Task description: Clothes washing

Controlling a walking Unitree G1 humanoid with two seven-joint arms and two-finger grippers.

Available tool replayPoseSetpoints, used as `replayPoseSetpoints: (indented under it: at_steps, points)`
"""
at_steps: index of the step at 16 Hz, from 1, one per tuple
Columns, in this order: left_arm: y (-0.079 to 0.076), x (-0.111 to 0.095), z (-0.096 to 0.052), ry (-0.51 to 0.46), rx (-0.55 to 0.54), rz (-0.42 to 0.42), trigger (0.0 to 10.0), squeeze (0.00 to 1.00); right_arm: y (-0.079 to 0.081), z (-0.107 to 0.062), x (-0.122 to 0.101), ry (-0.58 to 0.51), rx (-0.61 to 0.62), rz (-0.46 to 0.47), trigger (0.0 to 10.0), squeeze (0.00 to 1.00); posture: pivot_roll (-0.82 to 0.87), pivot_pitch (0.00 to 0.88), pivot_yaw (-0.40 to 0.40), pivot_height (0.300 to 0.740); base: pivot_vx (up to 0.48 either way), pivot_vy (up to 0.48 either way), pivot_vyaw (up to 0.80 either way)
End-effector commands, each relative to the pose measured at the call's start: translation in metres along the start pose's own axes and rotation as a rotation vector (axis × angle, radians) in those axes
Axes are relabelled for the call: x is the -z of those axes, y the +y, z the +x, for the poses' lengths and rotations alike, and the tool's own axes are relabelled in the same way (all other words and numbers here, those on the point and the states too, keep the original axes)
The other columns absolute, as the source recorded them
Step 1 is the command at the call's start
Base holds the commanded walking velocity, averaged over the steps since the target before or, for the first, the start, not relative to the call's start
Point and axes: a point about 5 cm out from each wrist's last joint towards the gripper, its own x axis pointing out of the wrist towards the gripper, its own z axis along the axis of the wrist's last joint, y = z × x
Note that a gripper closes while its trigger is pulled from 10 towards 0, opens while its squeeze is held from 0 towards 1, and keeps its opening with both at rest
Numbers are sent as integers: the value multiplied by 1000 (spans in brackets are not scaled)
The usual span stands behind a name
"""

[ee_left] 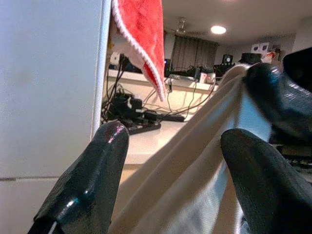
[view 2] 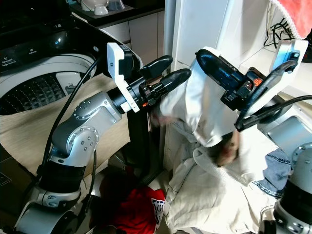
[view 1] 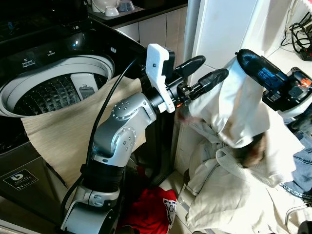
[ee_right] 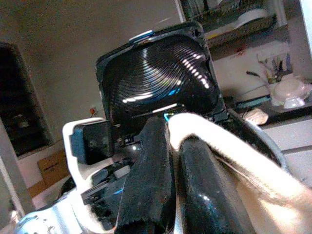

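My right gripper [view 2: 205,56] is shut on a white garment [view 1: 239,107], holding it up so it hangs down over a pile of white laundry [view 1: 229,195]. In the right wrist view the white cloth [ee_right: 195,129] is pinched between the closed fingers [ee_right: 151,165]. My left gripper [view 1: 208,70] is open just left of the hanging garment, with its lower finger touching the cloth. The top-loading washing machine [view 1: 53,92] stands open to the left, and a beige cloth [view 1: 63,126] is draped over its front rim.
A red garment [view 1: 151,204] lies on the floor between the washer and the pile. Blue jeans [view 1: 302,161] lie at the right. A red towel [view 2: 292,14] hangs above a counter with cables. A white wall panel [view 1: 219,29] stands behind the grippers.
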Motion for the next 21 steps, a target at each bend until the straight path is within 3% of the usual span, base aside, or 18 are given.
replayPoseSetpoints:
  at_steps: [1,2,3,5,7,8,9,11,12,14,16,21]
  points:
    - [-5,-5,4,-33,52,-34,10000,1000,9,4,-8,-5,-40,-23,0,0,-200,0,37,740,0,0,0]
    - [-7,-5,5,-39,68,-53,10000,1000,9,4,-8,-4,-40,-22,0,0,-200,0,37,740,0,0,0]
    - [-16,-3,5,-53,126,-107,10000,0,10,4,-8,-1,-44,-20,0,0,-202,0,39,740,0,0,0]
    - [-26,-1,3,-67,195,-183,10000,0,11,4,-7,-1,-45,-16,0,0,-202,0,40,740,0,0,0]
    - [-44,16,0,14,299,-242,10000,0,11,4,-6,3,-42,-9,0,0,-202,0,43,740,0,0,0]
    - [-45,23,1,50,290,-222,10000,0,11,4,-5,6,-40,-8,0,0,-201,0,43,740,0,0,0]
    - [-42,35,3,129,233,-137,10000,0,12,4,-5,7,-39,-8,0,0,-201,0,43,740,0,0,0]
    - [-24,41,7,160,58,-96,10000,0,12,5,-3,10,-36,-9,0,0,-203,0,46,740,0,0,0]
    - [-18,39,7,142,23,-100,5765,0,12,6,-3,15,-33,-10,0,0,-203,0,46,740,0,0,0]
    - [-13,32,6,97,10,-126,0,0,13,6,-2,17,-31,-6,0,0,-203,0,46,740,0,0,0]
    - [-10,36,4,142,-4,-89,0,0,12,5,-1,39,-19,-17,0,0,-206,0,44,740,0,0,0]
    - [-8,40,4,164,-14,-89,0,0,12,6,1,37,-6,-12,0,0,-208,0,43,740,0,0,0]
